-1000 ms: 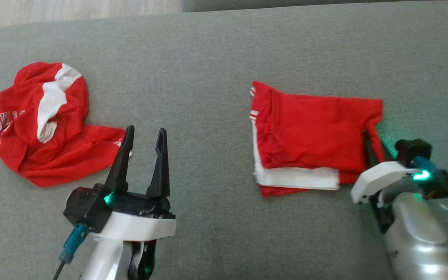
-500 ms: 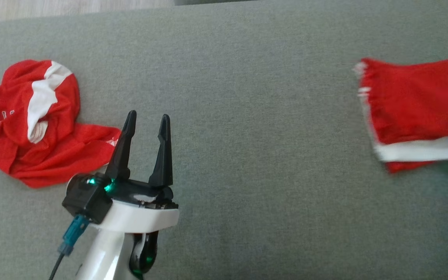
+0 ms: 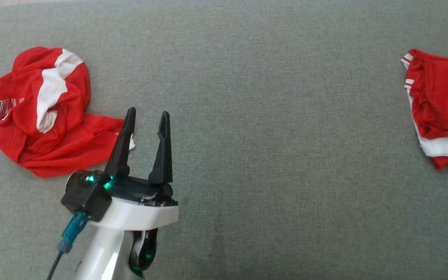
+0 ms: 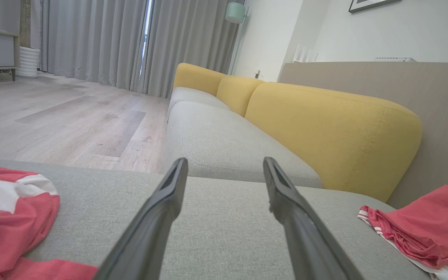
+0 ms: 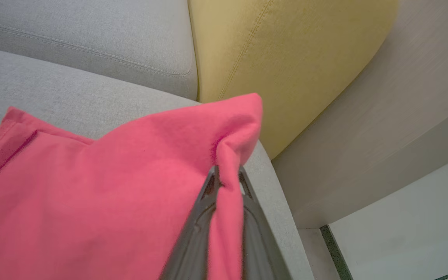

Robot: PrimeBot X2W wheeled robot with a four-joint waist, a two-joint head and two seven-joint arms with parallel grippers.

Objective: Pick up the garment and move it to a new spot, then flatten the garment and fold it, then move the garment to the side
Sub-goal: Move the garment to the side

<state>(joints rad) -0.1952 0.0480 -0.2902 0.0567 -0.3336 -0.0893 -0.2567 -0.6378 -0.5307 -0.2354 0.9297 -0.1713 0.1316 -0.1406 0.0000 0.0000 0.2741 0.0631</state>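
Note:
The folded red garment (image 3: 441, 105) with white trim lies at the far right of the grey sofa seat (image 3: 266, 116), cut off by the head view's edge. In the right wrist view my right gripper (image 5: 226, 173) is shut on a raised corner of this garment (image 5: 111, 186), close to the seat's rounded end. My left gripper (image 3: 147, 113) stands open and holds nothing above the seat, just right of a crumpled cloth. The left wrist view looks between its spread fingers (image 4: 224, 163) and has the folded garment (image 4: 422, 233) at the lower right.
A crumpled red and white shirt (image 3: 41, 112) lies on the seat's left part, also at the left wrist view's lower left (image 4: 10, 210). A yellow backrest (image 5: 286, 58) and beige wall panel (image 5: 383, 116) stand past the seat's end. Wooden floor (image 4: 53, 116) lies beyond.
The folded garment has slid far to the right along the seat, held by my right gripper, and the right arm has left the head view. My left gripper has hardly moved.

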